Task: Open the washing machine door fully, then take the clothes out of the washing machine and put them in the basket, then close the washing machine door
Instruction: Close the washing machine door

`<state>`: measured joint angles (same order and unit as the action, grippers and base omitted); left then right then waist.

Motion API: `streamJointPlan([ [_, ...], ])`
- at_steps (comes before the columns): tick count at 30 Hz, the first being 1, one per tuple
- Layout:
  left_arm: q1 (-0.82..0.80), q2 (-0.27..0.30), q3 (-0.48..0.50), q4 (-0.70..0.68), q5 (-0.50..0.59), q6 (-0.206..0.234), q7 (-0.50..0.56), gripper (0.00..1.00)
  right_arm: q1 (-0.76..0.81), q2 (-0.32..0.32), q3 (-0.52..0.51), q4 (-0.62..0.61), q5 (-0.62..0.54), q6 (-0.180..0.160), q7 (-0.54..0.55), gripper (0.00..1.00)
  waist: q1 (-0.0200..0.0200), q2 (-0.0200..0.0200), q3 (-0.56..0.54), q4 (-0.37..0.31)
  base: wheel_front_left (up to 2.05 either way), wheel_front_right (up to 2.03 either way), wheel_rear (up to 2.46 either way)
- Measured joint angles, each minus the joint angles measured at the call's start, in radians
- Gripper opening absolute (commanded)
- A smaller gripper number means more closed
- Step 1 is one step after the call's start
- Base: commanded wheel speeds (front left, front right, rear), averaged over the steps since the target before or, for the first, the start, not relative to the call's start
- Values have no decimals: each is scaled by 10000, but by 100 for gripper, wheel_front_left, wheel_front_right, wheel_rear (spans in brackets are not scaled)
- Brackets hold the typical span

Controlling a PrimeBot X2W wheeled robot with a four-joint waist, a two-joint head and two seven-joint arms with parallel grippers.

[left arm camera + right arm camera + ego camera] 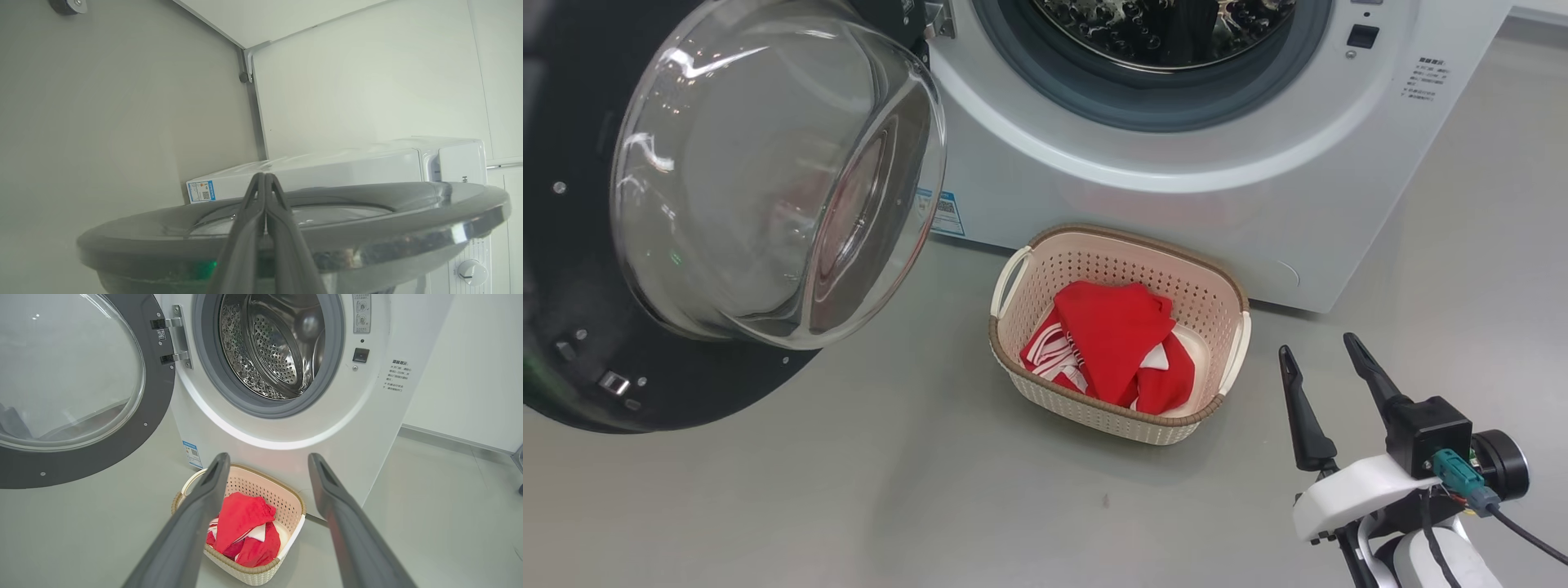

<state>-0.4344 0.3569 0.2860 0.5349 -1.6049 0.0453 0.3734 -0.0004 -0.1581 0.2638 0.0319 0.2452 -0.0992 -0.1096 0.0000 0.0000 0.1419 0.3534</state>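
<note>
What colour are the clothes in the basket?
The clothes are bright red with white stripes, clearest in the head view.

The right jaws are formed by long dark tapered fingers (1303,412) on a black block (1429,437); a white shell (1347,494), teal connector (1458,474) and black cable (1527,535) are attached.
</note>
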Motion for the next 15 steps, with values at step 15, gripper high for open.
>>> streamJointPlan([
  [15, 68, -451, -688, -50, -113, -1214, 1269, 0, -106, -54, -25, 10, 0, 0, -4, 100, 0, 0, -37, 242, 0, 0, 0],
])
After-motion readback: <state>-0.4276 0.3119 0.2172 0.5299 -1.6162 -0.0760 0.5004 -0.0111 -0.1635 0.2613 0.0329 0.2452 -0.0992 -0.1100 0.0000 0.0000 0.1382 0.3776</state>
